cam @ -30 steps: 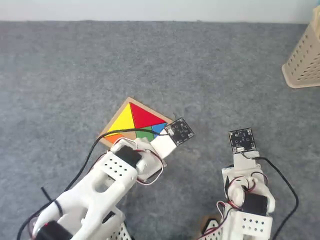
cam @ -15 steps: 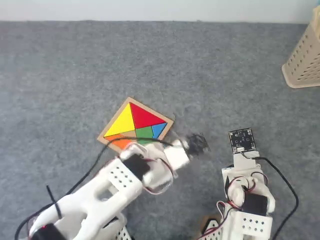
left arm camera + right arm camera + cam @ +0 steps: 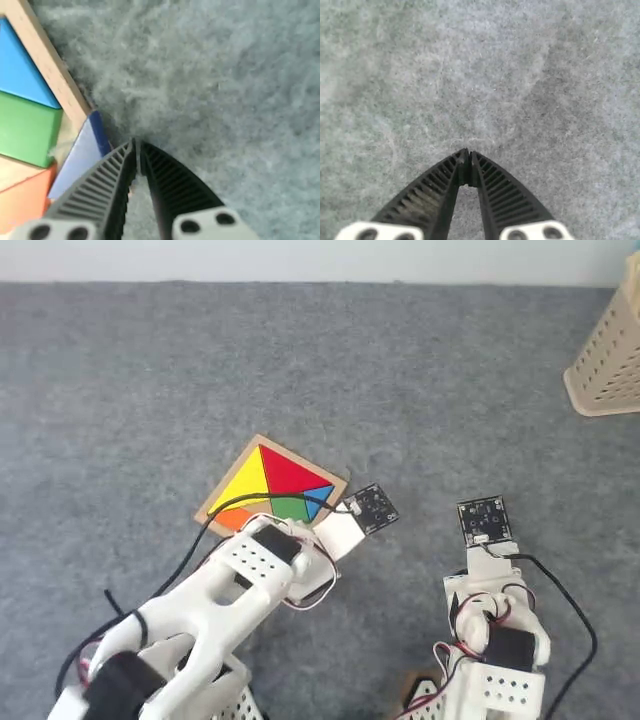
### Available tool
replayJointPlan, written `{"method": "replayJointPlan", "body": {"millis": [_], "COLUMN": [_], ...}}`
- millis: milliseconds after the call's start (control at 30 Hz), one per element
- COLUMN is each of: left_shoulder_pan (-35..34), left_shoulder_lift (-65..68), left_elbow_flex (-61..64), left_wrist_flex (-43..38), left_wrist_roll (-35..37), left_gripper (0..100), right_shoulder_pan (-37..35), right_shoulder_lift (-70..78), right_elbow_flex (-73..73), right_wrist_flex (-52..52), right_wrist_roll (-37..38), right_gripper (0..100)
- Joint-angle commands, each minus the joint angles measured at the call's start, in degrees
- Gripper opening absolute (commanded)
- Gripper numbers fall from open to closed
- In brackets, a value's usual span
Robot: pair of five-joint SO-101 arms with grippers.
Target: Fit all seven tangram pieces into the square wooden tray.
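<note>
Left wrist view — left gripper (image 3: 136, 150), jaws closed, just beside a tilted blue piece (image 3: 80, 155) at the tray (image 3: 56, 75) rim, its 4 o'clock side. Right gripper (image 3: 468, 156) closed — over carpet (image 3: 470, 60).

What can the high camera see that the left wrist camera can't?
High view: the yellow triangle, the red triangle, the left arm, the right arm and a beige basket at the far side. Left wrist view: the left hand, shut, close up, right beside a pale blue piece with a dark edge at the tray's rim. Both: the wooden tray, the blue triangle, the green piece, the orange piece and the grey carpet.
</note>
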Motion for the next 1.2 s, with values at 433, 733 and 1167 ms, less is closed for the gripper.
{"method": "replayJointPlan", "body": {"millis": [433, 733, 1167], "left_shoulder_pan": [-10.29, -7.38, -28.84], "left_shoulder_lift": [0.35, 0.09, 0.09], "left_elbow_flex": [-5.05, -5.32, -4.88], "left_wrist_flex": [0.44, -0.18, -11.43], "left_wrist_roll": [-1.58, -1.93, 13.45], "left_gripper": [1, 1, 1], "right_shoulder_pan": [0.66, 0.66, 0.66], "right_shoulder_lift": [-0.84, -0.84, -0.84], "right_elbow_flex": [0.35, 0.35, 0.35], "right_wrist_flex": [-0.75, -0.75, -0.75], "right_wrist_roll": [0.62, 0.62, 0.62], "right_gripper": [0.6, 0.6, 0.6]}}
